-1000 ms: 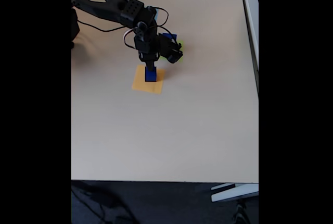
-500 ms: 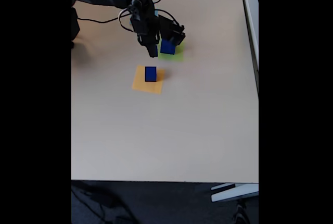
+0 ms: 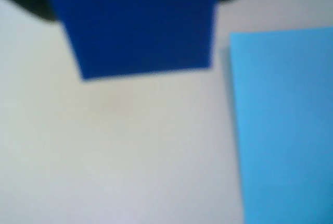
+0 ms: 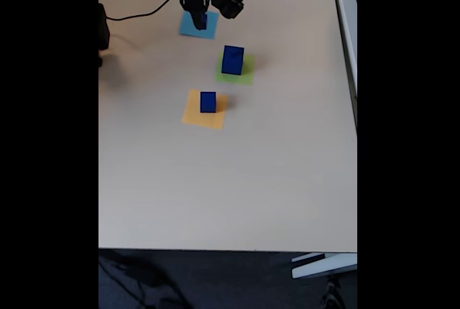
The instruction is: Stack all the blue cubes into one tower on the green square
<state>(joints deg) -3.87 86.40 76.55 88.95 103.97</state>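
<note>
In the fixed view my gripper (image 4: pixel 201 20) hangs at the top, over a light-blue square (image 4: pixel 199 26), with a small dark-blue cube (image 4: pixel 202 19) right at its fingertips. The wrist view shows that blue cube (image 3: pixel 138 23) large and blurred at the top, black gripper parts behind its upper corners and the light-blue square (image 3: pixel 283 125) to its right. The jaws clamp the small cube. A larger blue cube (image 4: pixel 232 60) stands on the green square (image 4: pixel 243 76). Another blue cube (image 4: pixel 208 101) stands on an orange-yellow square (image 4: pixel 198 117).
The black arm and its cables (image 4: pixel 144 14) reach in from the top left. The beige table (image 4: pixel 237 187) runs to a front edge low in the fixed view and a right edge near a white surface (image 4: pixel 346 7).
The gripper left the cube standing on the orange-yellow square, swung up past the green square, and is now over the light-blue square at the back.
</note>
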